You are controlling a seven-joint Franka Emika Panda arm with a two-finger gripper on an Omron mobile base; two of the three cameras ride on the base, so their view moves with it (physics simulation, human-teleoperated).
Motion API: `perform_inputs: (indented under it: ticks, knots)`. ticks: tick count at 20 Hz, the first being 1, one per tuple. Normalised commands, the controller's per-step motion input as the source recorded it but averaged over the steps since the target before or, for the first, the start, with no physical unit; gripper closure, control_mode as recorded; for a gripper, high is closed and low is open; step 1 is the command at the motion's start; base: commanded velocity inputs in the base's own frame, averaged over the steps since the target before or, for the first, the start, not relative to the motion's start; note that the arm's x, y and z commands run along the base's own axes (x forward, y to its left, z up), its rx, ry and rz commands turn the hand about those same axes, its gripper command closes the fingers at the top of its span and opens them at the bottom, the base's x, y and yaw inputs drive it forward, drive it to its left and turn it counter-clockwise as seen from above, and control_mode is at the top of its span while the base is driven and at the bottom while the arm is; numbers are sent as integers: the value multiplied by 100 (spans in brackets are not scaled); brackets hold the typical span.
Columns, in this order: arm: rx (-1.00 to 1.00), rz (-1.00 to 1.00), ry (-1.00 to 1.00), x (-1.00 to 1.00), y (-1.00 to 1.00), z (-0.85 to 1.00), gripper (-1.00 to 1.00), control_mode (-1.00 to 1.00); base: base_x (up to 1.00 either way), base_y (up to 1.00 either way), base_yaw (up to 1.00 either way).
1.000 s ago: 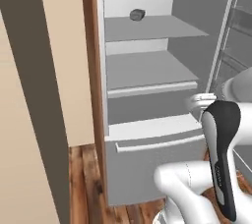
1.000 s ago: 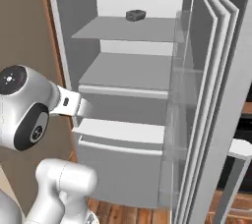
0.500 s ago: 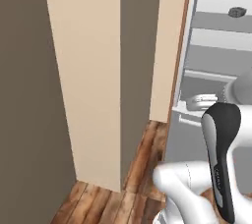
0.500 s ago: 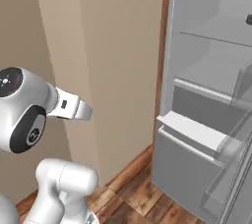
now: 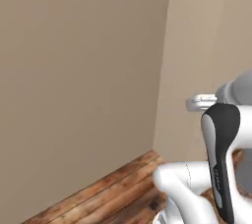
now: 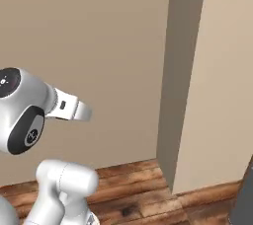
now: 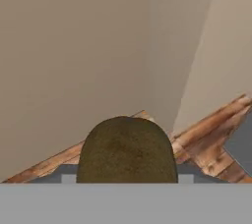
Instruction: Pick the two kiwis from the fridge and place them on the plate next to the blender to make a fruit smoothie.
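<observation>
One kiwi point(image 7: 127, 149), dull brown and rounded, sits low in the middle of the hand view. My gripper point(image 7: 127, 178) is shut on it, and the fruit hides most of both fingers. The second kiwi, the plate and the blender are out of view. In the left base view my white arm point(image 5: 221, 159) rises at the lower right. It stands at the lower left in the right base view, as the arm point(image 6: 29, 115).
Plain beige wall panels point(image 5: 78, 70) stand close ahead and meet at a protruding corner point(image 6: 183, 76). Wooden floor point(image 6: 128, 189) runs along their foot. A dark grey edge point(image 6: 244, 199) shows at the lower right of the right base view.
The base has turned left, so the whole picture has shifted. The fridge slid almost out to the right and bare walls took its place. The arm keeps its pose.
</observation>
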Motion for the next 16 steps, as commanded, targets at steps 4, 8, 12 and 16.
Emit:
perform_inputs:
  ticks: [4,8,12,16]
  knots:
    - [0,0,0,0,0,0,100,100,-7,0,100]
    - [0,0,0,0,0,0,100,100,-1,0,100]
    - [0,0,0,0,0,0,100,100,0,1,100]
    - [0,0,0,0,0,0,100,100,0,1,100]
